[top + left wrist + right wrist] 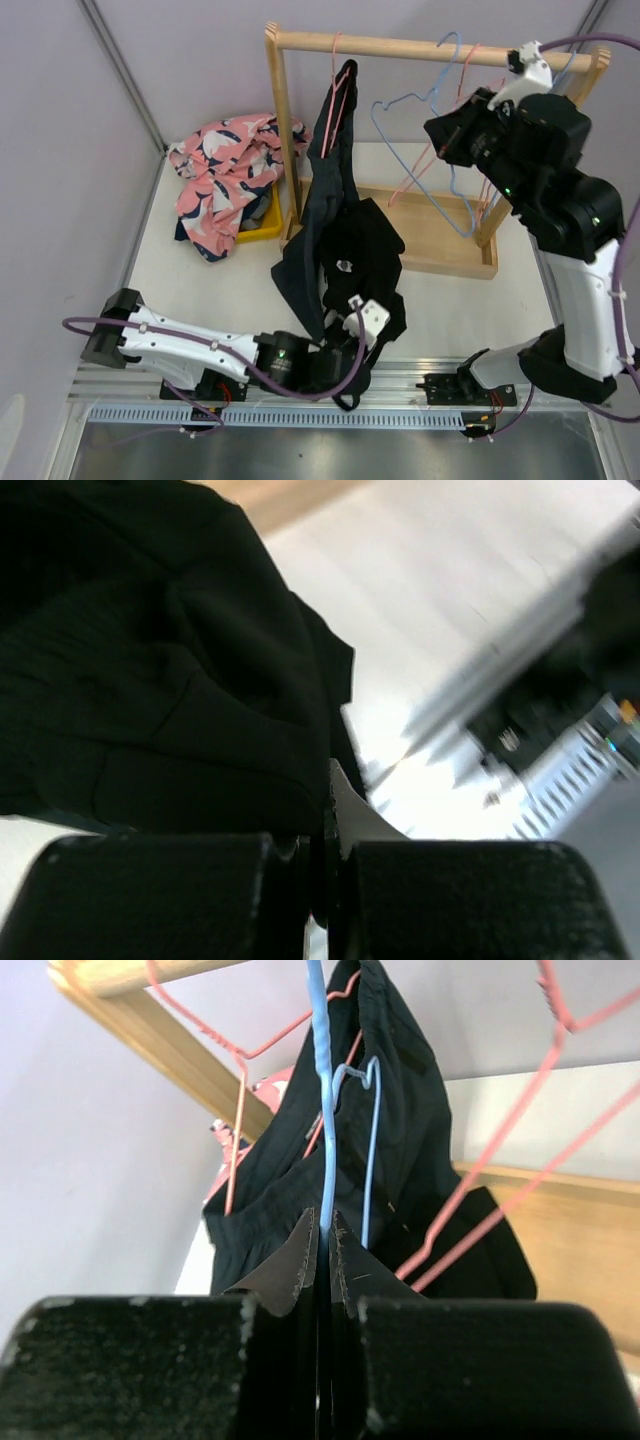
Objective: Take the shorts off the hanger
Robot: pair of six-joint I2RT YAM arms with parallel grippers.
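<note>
Black shorts dangle lengthwise from the pink hanger, lower end trailing near. Left claw pinches that fabric; right claw is clamped on the blue hanger.

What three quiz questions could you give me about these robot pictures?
1. True or false: the right hand pinches the thin blue wire hanger.
2. Where do the pink patterned fabric shorts lie? A: on the rail. B: heaped left of the wooden rack. C: in a hand.
3. What colour are the soft fabric shorts gripped by the left hand?
Key: 1 true; 2 B; 3 black.
</note>
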